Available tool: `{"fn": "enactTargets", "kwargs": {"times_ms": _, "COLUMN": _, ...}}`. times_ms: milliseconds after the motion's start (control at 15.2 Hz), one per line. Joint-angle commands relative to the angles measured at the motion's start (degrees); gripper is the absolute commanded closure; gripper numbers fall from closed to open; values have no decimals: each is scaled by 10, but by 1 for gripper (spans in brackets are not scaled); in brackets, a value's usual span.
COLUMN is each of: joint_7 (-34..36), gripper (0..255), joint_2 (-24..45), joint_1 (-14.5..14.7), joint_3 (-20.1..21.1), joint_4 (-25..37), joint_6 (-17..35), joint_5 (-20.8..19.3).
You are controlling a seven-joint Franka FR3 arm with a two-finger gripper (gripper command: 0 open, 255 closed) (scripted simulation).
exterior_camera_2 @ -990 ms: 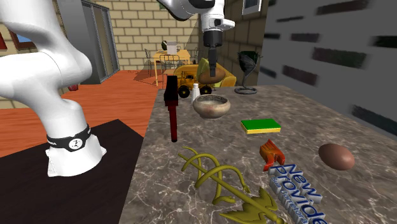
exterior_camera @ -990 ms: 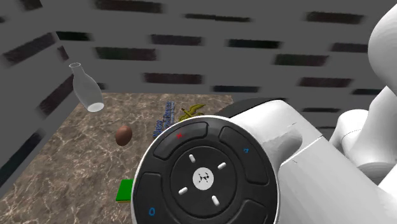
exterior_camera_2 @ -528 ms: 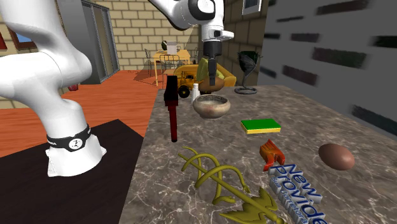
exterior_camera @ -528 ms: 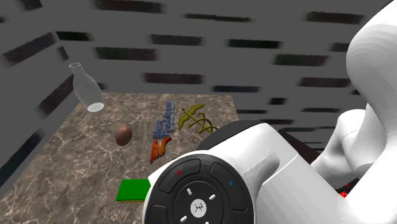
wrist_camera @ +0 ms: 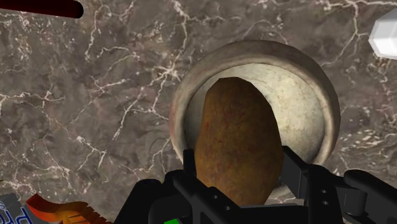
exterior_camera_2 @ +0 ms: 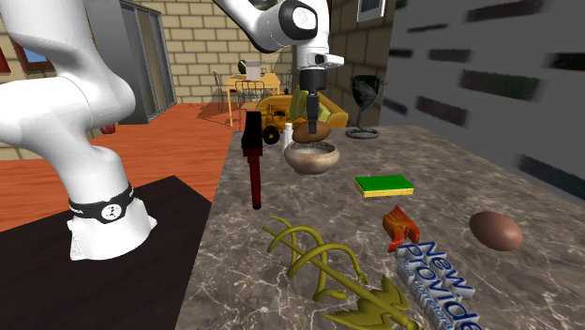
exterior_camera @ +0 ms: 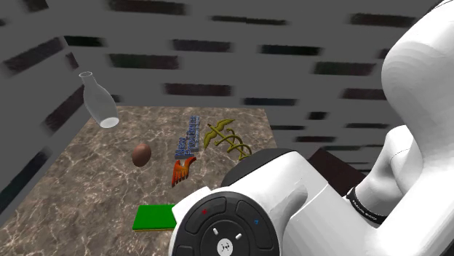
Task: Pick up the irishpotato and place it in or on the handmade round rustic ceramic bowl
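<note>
Shoulder view: the white arm (exterior_camera: 305, 189) looms up front. Behind it the marble table (exterior_camera: 87, 196) carries a green block (exterior_camera: 154, 217) and a brown oval thing (exterior_camera: 142, 154).
Second exterior view: the gripper (exterior_camera_2: 310, 124) points straight down with the potato (exterior_camera_2: 310, 135) right over the bowl (exterior_camera_2: 312, 159), lined up for a drop, I'd say.
Wrist view: the fingers (wrist_camera: 294, 170) clamp the potato's flanks, narrow on it. The bowl's hollow sits squarely beneath, so a release should land it inside.

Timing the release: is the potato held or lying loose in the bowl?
Held: the gripper clasps the potato just over the bowl's opening; whether it touches, cannot tell.
</note>
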Motion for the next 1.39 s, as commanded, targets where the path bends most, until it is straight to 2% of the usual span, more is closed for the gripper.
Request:
{"fn": "enactTargets", "kwargs": {"times_ms": 0, "joint_7": 0, "gripper": 255, "joint_2": 0, "joint_1": 0, "joint_3": 0, "joint_4": 0, "joint_6": 0, "joint_5": 0}}
{"fn": "enactTargets", "kwargs": {"times_ms": 132, "joint_7": 0, "gripper": 255, "joint_2": 0, "joint_1": 0, "joint_3": 0, "joint_4": 0, "joint_6": 0, "joint_5": 0}}
{"fn": "enactTargets", "kwargs": {"times_ms": 198, "joint_7": 0, "gripper": 0, "joint_2": 0, "joint_1": 0, "joint_3": 0, "joint_4": 0, "joint_6": 0, "joint_5": 0}}
{"fn": "enactTargets", "kwargs": {"times_ms": 528, "joint_7": 0, "gripper": 0, "joint_2": 0, "joint_1": 0, "joint_3": 0, "joint_4": 0, "joint_6": 0, "joint_5": 0}}
{"fn": "enactTargets", "kwargs": {"times_ms": 792, "joint_7": -23, "gripper": 0, "joint_2": -30, "joint_1": 0, "joint_3": 11, "joint_4": 46, "joint_6": -63, "joint_5": 35}}
{"fn": "enactTargets", "kwargs": {"times_ms": 1320, "joint_7": -23, "gripper": 0, "joint_2": -30, "joint_1": 0, "joint_3": 11, "joint_4": 46, "joint_6": -63, "joint_5": 35}}
